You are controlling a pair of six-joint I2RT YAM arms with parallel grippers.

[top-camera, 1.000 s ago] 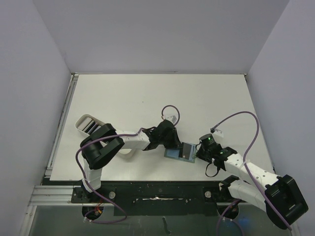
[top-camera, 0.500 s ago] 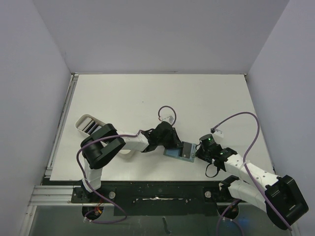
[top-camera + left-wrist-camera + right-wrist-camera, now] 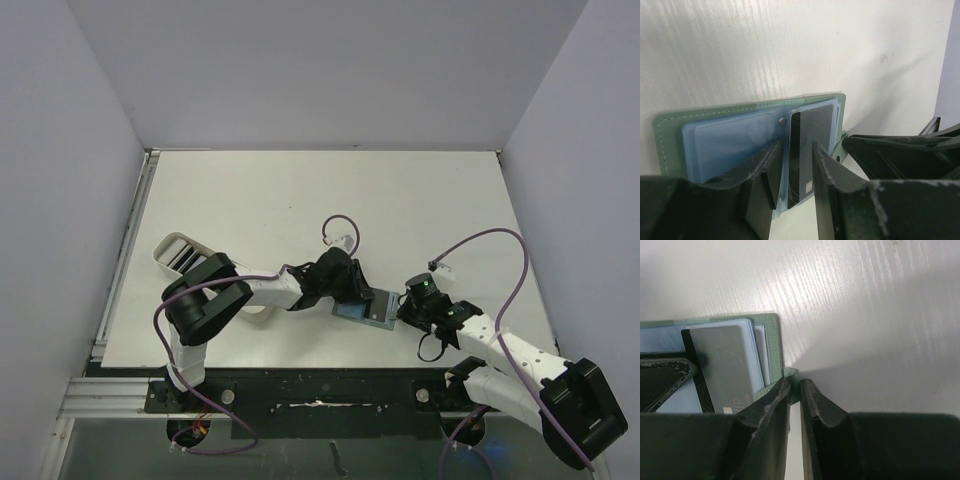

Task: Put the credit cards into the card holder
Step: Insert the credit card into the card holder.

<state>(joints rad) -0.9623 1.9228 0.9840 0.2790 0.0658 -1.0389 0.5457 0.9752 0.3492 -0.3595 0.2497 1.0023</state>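
The card holder [image 3: 366,306] lies open on the table between both grippers, sage green outside [image 3: 670,137], light blue inside. A dark grey credit card [image 3: 812,140] sits in its right-hand slots, also seen in the right wrist view [image 3: 725,365]. My left gripper [image 3: 795,145] stands open over the holder, with one finger above the blue flap beside the card and the other above the card's face. My right gripper [image 3: 795,381] is shut on the holder's green snap tab [image 3: 792,374] at its right edge.
A white oblong tray [image 3: 166,247] with dark flat things standing in it sits at the left, beside the left arm's base. Purple cables loop above both wrists. The table's near edge runs just below the holder.
My left gripper's jaws have opened and let go of the credit card, which stays in the holder. The right gripper has kept its grip on the tab and has not moved.
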